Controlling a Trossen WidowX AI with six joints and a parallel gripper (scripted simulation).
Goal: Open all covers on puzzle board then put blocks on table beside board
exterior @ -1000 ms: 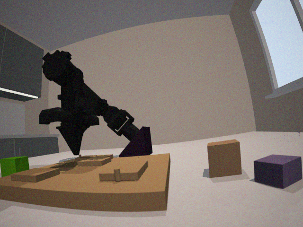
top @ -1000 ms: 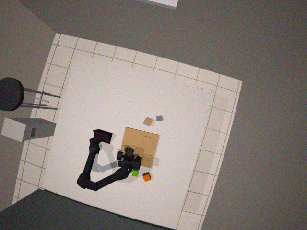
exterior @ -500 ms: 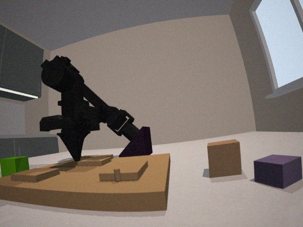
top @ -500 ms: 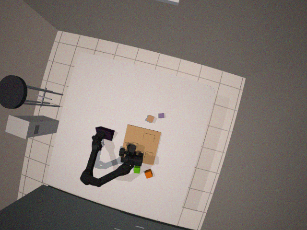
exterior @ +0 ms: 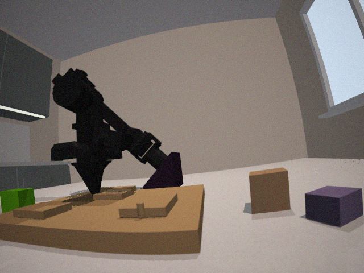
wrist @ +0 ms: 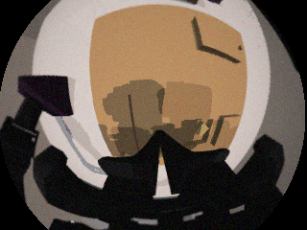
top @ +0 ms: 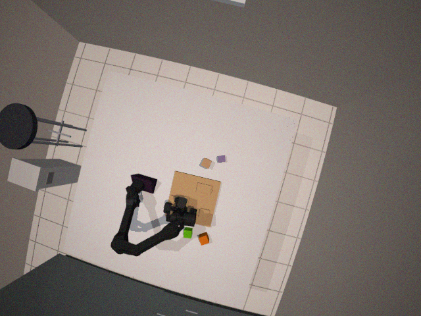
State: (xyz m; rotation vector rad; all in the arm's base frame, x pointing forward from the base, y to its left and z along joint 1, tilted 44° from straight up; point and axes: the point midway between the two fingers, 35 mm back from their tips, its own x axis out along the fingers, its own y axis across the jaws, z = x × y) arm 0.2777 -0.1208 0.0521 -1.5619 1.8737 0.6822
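Note:
The tan board (top: pixel 185 184) (exterior: pixel 187 202) (wrist: pixel 139 48) lies on the table. A cover with a small pin (exterior: pixel 147 212) (wrist: pixel 221 35) sits near one corner. Another cover (exterior: pixel 42 209) is at the left in the exterior view. A third cover (exterior: pixel 117 194) sits farther back. My gripper (exterior: pixel 94 195) (wrist: pixel 158 132) is shut and empty, tips down at the board beside the third cover; contact is unclear. Shadow hides the wells there. A green block (top: pixel 187 232) (exterior: pixel 17 199), an orange block (top: pixel 204 239), a tan block (top: pixel 206 163) (exterior: pixel 269 192) and a purple block (top: pixel 222 158) (exterior: pixel 323 207) rest off the board.
The dark purple arm base (top: pixel 146 182) (exterior: pixel 169 173) (wrist: pixel 48 93) stands beside the board. The arm bends out over the table and back to the board, above the green block's side. The green and orange blocks are near one board edge, the tan and purple ones beyond the opposite edge.

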